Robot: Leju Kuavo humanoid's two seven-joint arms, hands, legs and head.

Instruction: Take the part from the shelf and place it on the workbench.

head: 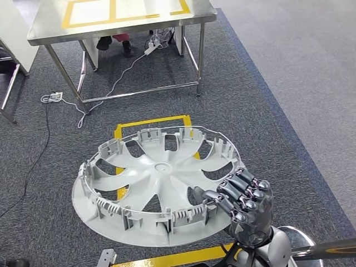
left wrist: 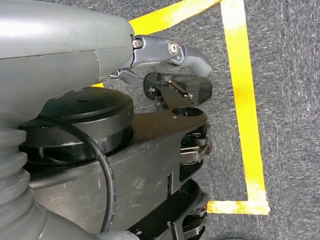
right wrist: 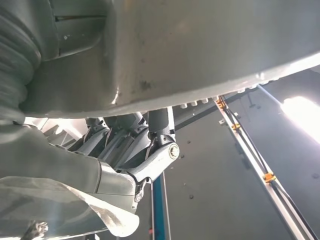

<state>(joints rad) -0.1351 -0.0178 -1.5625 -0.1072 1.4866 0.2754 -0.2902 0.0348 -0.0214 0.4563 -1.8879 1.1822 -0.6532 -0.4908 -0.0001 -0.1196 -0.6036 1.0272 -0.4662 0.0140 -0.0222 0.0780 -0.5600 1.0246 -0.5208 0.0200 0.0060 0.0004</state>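
The part is a large grey wheel cover, lying nearly flat in the air above the carpet with its ribbed inner side up. My right hand grips its near right rim, fingers curled over the edge. In the right wrist view the cover's underside spans the picture, with the fingers wrapped against it. The steel workbench stands ahead, marked with yellow tape. My left hand hangs over the floor, its thumb stretched out and nothing in it.
A yellow tape rectangle marks the grey carpet under the cover. A power strip and white cable lie by the workbench legs. A person's shoes show under the bench. Another table's legs stand at far left.
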